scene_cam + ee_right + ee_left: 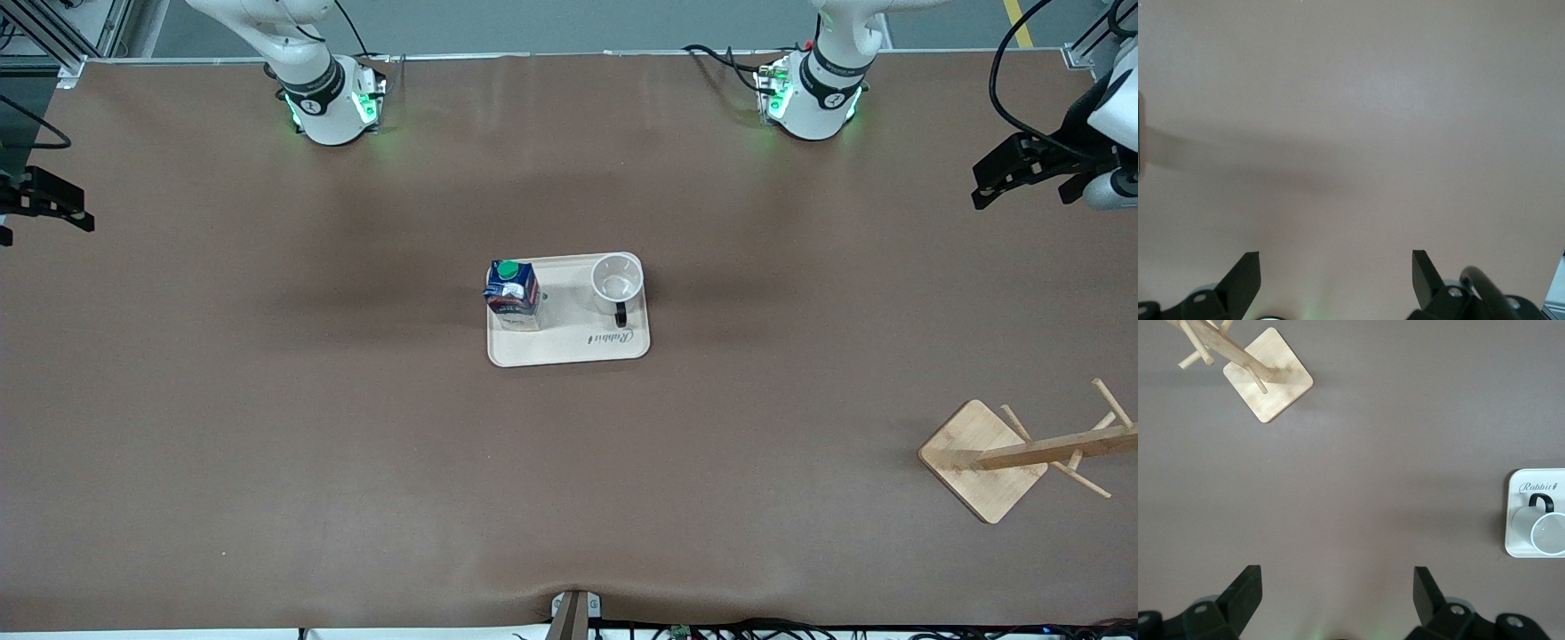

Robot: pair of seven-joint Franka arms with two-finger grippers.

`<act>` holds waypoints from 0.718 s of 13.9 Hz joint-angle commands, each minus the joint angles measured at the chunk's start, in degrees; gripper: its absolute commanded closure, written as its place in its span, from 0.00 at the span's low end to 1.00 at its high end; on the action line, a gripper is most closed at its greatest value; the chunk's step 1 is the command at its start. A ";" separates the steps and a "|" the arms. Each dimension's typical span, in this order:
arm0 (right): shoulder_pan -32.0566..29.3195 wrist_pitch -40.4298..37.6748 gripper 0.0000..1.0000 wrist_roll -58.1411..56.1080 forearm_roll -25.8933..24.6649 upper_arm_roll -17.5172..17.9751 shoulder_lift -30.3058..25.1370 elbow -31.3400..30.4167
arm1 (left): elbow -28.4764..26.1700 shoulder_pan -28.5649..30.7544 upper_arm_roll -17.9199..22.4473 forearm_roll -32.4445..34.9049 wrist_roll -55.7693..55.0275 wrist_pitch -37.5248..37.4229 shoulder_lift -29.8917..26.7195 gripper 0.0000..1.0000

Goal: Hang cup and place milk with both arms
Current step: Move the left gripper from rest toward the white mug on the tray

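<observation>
Brown matte tabletop [267, 427] is stretching wide and smooth, faint creases only, and I am working as two white arms based along its upper edge. My left gripper [1337, 587] is hovering high over bare table at the left arm's end, fingers spread as wide as they go, holding nothing; my right gripper [1335, 270] is hanging over the right arm's end, equally wide and empty, seeing only plain surface. Both are waiting out at the sides, probably so the middle is staying unblocked for the first reach. Mid-table a cream plastic tray [569, 348] with rounded corners and script lettering is sitting flat, keeping both items together. The milk [513, 293], a small dark blue boxy carton, glossy, green round cap on top, is standing upright on the tray's end toward my right arm. The cup [617, 279], small white smooth mug with a thin black handle, is standing mouth-up on the end toward my left arm, handle pointing toward the front camera, so it is looking grabbable from above. A wooden rack [1022, 453], pale bamboo, square flat base with a post and slanted pegs, is standing nearer the front camera at my left arm's end, well apart from the tray. Judging by layout, cup is going left, milk right; nothing started yet.
</observation>
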 commanded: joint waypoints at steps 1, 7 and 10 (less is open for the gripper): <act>-0.09 -2.08 0.00 -0.37 0.05 0.02 0.25 2.00 | 1.59 0.08 0.02 -0.72 0.85 -1.28 0.96 0.00; 1.93 -0.77 0.00 -0.28 -1.35 0.20 0.25 1.65 | 2.12 -0.62 -0.24 -0.63 0.76 -1.28 2.89 0.00; 1.93 -0.68 0.00 -0.46 -1.35 0.20 0.34 1.65 | 0.98 -1.15 -3.66 -0.45 -0.65 -1.28 3.24 0.00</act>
